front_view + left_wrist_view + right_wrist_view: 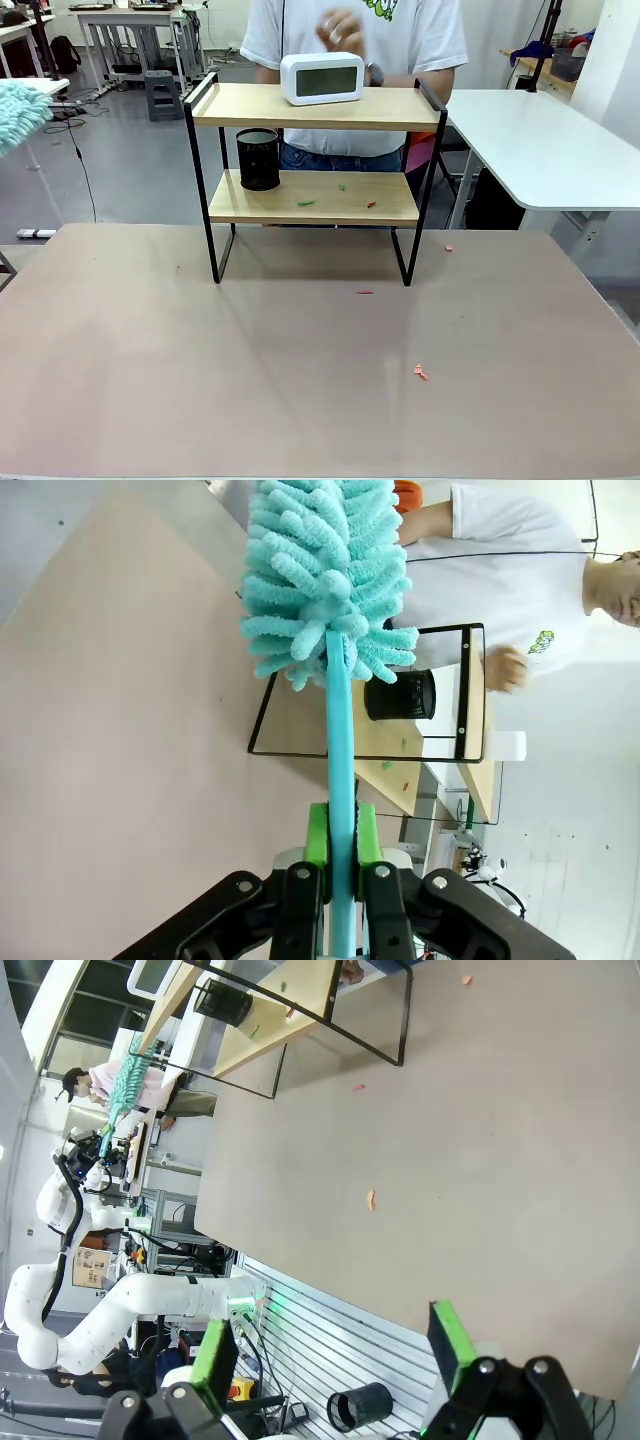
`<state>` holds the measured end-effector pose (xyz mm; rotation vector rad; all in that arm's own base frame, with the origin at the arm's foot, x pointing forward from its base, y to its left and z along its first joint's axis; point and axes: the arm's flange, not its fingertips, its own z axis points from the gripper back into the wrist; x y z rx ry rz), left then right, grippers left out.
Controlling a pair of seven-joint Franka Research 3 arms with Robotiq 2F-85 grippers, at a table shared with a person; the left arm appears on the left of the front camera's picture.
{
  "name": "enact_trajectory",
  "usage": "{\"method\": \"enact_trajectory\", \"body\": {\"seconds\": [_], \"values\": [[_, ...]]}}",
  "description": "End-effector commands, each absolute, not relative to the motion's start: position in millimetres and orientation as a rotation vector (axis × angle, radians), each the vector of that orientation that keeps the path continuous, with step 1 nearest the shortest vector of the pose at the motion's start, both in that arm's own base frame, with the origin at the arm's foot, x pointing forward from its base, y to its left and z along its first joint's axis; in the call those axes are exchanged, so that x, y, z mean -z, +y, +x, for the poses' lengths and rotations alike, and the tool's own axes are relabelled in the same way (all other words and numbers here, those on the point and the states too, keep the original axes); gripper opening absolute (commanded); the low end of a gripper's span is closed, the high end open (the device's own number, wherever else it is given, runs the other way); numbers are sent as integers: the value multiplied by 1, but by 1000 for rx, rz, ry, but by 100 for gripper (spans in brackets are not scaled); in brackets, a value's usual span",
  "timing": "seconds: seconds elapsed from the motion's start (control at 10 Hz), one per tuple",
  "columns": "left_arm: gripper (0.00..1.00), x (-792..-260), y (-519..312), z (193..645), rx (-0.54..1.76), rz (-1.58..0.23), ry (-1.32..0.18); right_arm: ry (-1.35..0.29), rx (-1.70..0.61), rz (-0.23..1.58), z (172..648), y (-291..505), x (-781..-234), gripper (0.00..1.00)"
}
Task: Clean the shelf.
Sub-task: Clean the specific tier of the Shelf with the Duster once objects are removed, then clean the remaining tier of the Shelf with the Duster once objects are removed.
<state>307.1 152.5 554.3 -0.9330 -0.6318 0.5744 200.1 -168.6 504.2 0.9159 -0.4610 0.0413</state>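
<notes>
L pincer point(341, 832) grips duster point(325, 590); shelf point(400, 108) runs left-right

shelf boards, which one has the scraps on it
The lower board, with scraps beside the black mesh cup; the upper board carries the white clock.

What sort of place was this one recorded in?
Most likely a lab or workshop rather than a home: a white worktable beside the main table, metal-framed benches at the back, and a cable trailing over a bare grey floor.
</notes>
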Motion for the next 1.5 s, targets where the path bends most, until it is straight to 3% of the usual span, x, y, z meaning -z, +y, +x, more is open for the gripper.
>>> {"method": "enact_trajectory", "body": {"seconds": [0.0,1.2,1.4], "values": [[13,-556,147,309,-568,-937,-616,-490,-63,932,202,-168,-506,100],[13,-553,149,310,-567,-932,-622,-490,-63,932,202,-168,-506,100],[13,-568,151,254,-438,-968,-562,-490,-63,932,202,-168,-506,100]]}}
